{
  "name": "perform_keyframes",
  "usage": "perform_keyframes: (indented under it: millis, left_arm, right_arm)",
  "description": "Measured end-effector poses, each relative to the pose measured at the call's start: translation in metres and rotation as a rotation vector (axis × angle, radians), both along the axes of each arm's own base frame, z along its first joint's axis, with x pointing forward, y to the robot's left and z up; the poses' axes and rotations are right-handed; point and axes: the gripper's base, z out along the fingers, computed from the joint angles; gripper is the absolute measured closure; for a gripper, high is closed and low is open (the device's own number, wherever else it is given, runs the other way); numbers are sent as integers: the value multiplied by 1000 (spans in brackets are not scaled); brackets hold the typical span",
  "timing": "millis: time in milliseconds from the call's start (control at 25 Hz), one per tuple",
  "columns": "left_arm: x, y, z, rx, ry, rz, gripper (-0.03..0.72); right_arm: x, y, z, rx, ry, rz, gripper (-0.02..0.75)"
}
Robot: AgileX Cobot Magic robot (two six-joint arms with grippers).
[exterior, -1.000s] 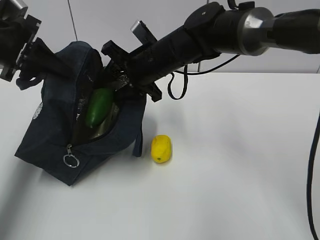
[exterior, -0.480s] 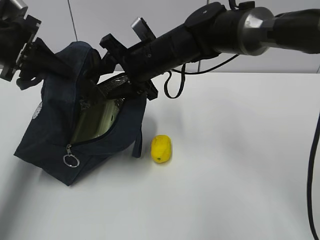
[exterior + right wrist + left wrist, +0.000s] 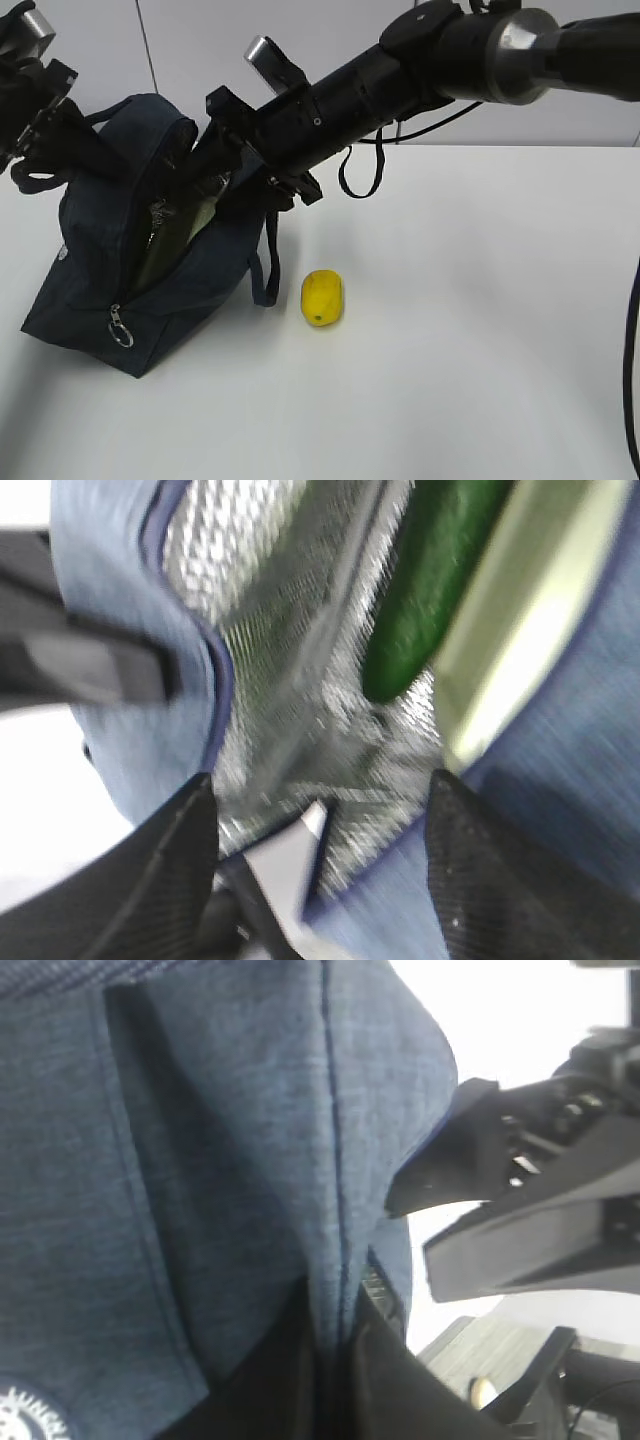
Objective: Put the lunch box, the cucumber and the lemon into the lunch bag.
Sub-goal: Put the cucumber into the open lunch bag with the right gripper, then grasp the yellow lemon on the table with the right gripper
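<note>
On the white table [image 3: 470, 330], the lemon [image 3: 322, 297] lies alone, just to the right of the lunch bag [image 3: 95, 285] and not touching it. The bag leans toward the left, its silver ring pull [image 3: 120, 333] hanging at the near end of the zipper and one loop handle [image 3: 265, 275] drooping down its right side beside the lemon.

Farther back, the bag's mouth gapes open. The right wrist view looks straight into it: the cucumber [image 3: 435, 575] lies inside against the silvery lining [image 3: 290, 680], with the pale green lid of the lunch box [image 3: 520, 610] just to its right, also inside the bag.

At the opening's right side, the right gripper [image 3: 215, 165] sits at the rim of the mouth, its dark fingers [image 3: 170, 870] spread apart with nothing between them but the lining below.

Far left, the left gripper [image 3: 75, 140] is at the bag's upper left edge. The left wrist view shows navy fabric [image 3: 200, 1160] pinched into the narrow gap between its fingers [image 3: 260, 1380], so it is closed on the bag's cloth; part of the white round logo [image 3: 30, 1415] shows at the lower left corner.
</note>
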Motion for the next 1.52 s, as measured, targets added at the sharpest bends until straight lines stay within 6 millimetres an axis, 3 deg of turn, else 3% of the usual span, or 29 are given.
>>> perform_keyframes:
  millis: [360,520,720,1520]
  left_arm:
    - [-2,8,-8,121,27,-6,697]
    - [0,16,-13,217,32,45,697]
    - [2,19,-15,258,28,61,697]
    - [3,22,-16,296,11,62,697]
  right_arm:
    - [-13,-30,40,-387,-100,42,251]
    - [-11,-43,36,-627,-97,-58,251]
    - [-14,-39,32,-695,-86,-90,251]
    - [-5,-22,-56,-870,144,-179,221]
